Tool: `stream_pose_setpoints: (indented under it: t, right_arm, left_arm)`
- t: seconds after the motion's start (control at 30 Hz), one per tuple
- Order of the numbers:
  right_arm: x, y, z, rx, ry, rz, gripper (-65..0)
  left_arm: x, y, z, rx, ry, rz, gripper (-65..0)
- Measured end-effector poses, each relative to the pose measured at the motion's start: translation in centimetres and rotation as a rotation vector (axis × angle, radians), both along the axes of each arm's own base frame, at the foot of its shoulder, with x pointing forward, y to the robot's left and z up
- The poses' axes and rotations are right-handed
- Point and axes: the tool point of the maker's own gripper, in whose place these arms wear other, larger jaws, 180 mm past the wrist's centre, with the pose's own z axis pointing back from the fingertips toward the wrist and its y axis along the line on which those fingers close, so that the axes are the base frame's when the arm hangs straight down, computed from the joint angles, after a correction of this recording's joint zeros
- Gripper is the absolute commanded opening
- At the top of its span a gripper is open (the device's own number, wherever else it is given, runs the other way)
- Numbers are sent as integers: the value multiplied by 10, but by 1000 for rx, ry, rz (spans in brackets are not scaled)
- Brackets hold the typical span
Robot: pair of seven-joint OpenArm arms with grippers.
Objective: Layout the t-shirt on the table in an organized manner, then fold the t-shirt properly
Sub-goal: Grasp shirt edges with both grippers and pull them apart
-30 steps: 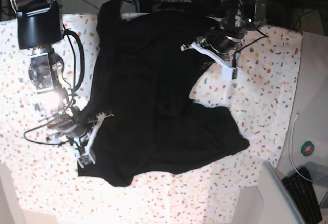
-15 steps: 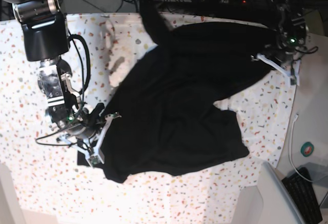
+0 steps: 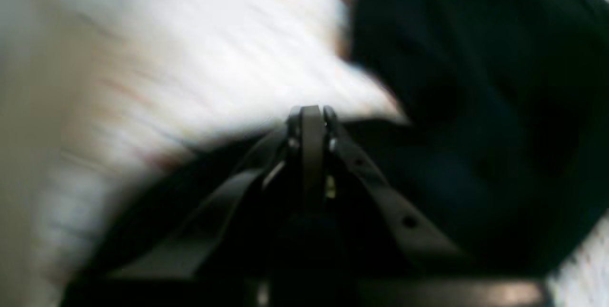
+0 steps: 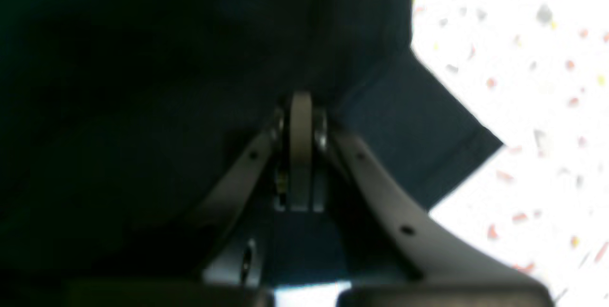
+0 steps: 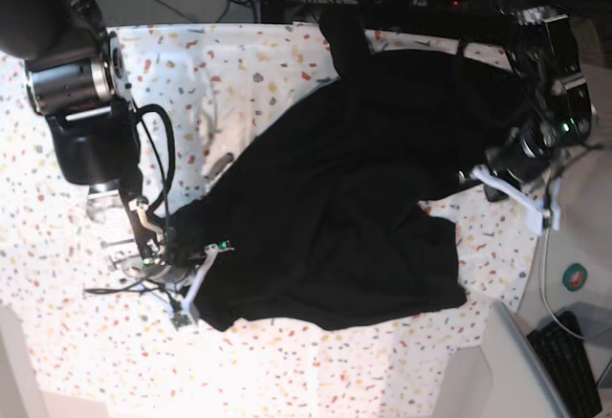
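In the base view, the right hand (image 5: 191, 289) sits at the near left edge of the black t-shirt (image 5: 335, 208), its two fingers drawn together on a hemmed corner; the right wrist view shows the fingers pinched shut with dark cloth (image 4: 409, 126) spreading away ahead and to either side. From that hand the shirt runs in a rumpled diagonal sheet across the speckled bench (image 5: 287, 370), bunched rather than flat, no print showing. At the far right the left hand (image 5: 516, 193) has its fingers closed too, and the blurred left wrist view shows dark fabric (image 3: 476, 107) beside and beneath the tips, apparently gripped. The risk, as I judge it, is that a fast outward pull tears a thin pinch free, or drags the shirt toward the bench edge beyond the left hand.
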Motion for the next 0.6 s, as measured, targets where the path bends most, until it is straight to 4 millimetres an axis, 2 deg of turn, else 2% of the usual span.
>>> stream_pose_setpoints:
  t: [0.07, 0.1, 0.17, 0.27, 0.37, 0.47, 0.53, 0.6]
  right_arm:
    - [-5, -26, -21, -34, 58, -77, -650]
    - [-7, -40, -28, -56, 67, -120, -650]
    - [-6, -58, -31, -60, 63, -160, -650]
    - [-7, -82, -30, -119, 65, -222, -650]
    - [-19, -130, -33, -140, 50, -384, -650]
    - [-48, -192, -36, -172, 71, -550, -650]
    - [-70, -220, -38, -200, 49, -592, -650]
    - [-94, -241, -37, -245, 27, -619, -650]
  left_arm:
    - [-32, -22, -19, -45, 60, -6, -650]
    - [-45, -23, -25, -40, 85, 2, -650]
    - [-60, -19, -29, -31, 110, 20, -650]
    - [-64, -16, -30, -23, 111, 22, -650]
    - [-68, -18, -32, -32, 117, 22, -650]
    - [-68, -18, -33, -28, 123, 18, -650]
    - [-64, -19, -31, -32, 111, 19, -650]
    - [-59, -37, -33, -40, 113, -31, -650]
